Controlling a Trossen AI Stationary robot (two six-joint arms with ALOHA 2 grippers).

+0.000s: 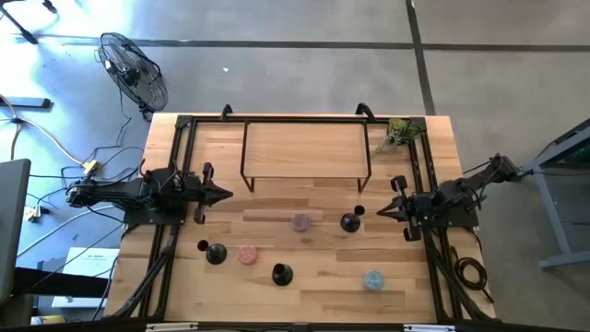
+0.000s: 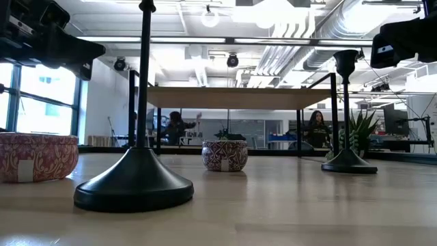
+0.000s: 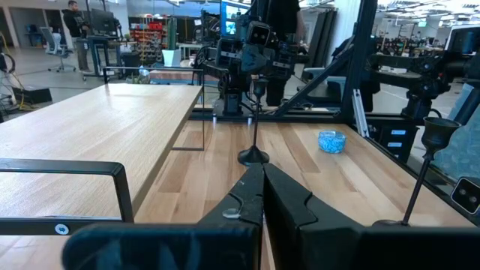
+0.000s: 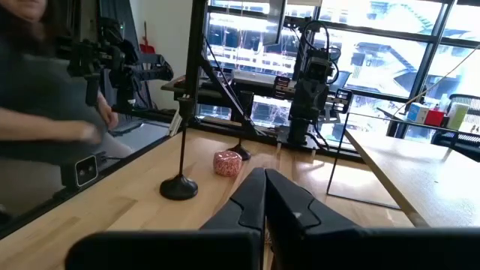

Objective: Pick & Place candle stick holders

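The table (image 1: 304, 277) is evenly and brightly lit from overhead; ceiling lamps (image 2: 209, 16) glare white in the low view. Daylight pours through windows (image 4: 390, 45) beyond the right gripper (image 4: 264, 196), blowing out the panes. The holders (image 1: 281, 274) cast only short, soft shadows. Nearest the low camera, one holder's base (image 2: 134, 183) is slightly soft, as is the tin (image 2: 35, 156) beside it. A person (image 4: 45, 97) off to the side of the right gripper is smeared by motion blur. The left gripper (image 3: 262, 196) fingers loom dark and unfocused
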